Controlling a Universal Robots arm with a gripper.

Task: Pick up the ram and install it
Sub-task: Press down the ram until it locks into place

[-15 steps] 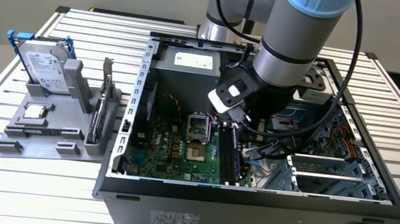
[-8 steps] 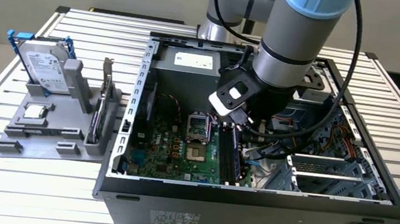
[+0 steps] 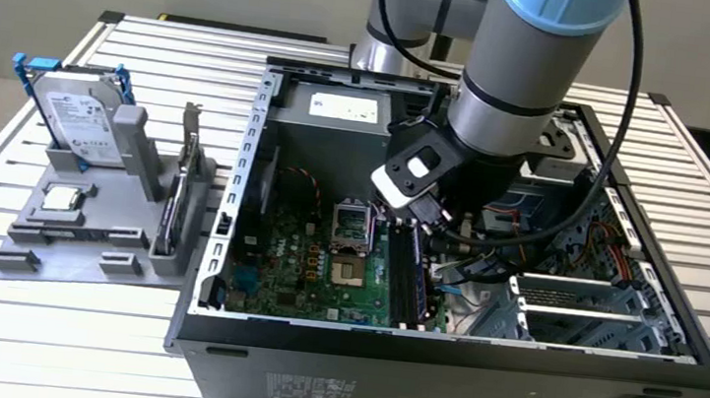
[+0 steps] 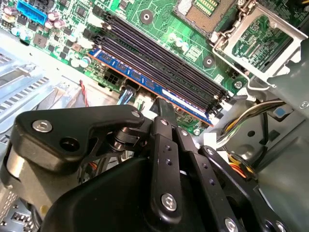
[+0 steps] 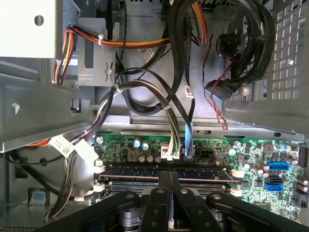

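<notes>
The ram point(image 4: 140, 77) is a long thin stick with dark chips and a pale label. It stands on edge in the outermost memory slot of the green motherboard point(image 4: 159, 29), and it runs across the first wrist view as the ram point(image 5: 130, 172). My gripper point(image 4: 162, 104) is shut, its two black fingers side by side along the stick's length. The fingertips point(image 5: 162, 177) rest on the ram's upper edge near its middle, with nothing between them. In the exterior view the arm's wrist point(image 3: 431, 172) reaches down into the open computer case point(image 3: 444, 362).
Bundled cables point(image 5: 174, 111) and a metal drive cage point(image 3: 581, 307) crowd the space beside the slots. The open processor socket point(image 3: 348, 226) lies further in. On the exterior view's left, a grey holder point(image 3: 85, 255) carries a silver hard drive point(image 3: 77, 120) and a square chip point(image 3: 63, 198).
</notes>
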